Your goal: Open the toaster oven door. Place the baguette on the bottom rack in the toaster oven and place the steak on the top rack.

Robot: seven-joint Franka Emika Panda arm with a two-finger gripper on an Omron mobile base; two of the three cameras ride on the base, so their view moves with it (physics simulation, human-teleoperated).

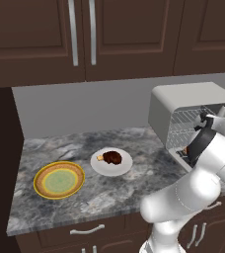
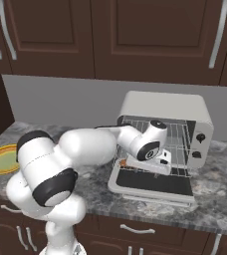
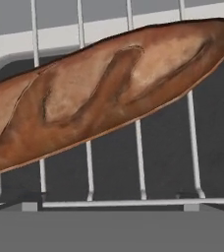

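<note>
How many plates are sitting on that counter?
2. A yellow-rimmed green plate sits empty near the counter's left end, and a white plate holding the steak lies just right of it, left of the toaster oven.

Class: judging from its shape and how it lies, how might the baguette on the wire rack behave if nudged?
The baguette is long and rounded, so it would probably roll. Its crusty, slashed surface suggests stiffness, not flop. Lying across the rack's wires, it may catch between them.
</note>
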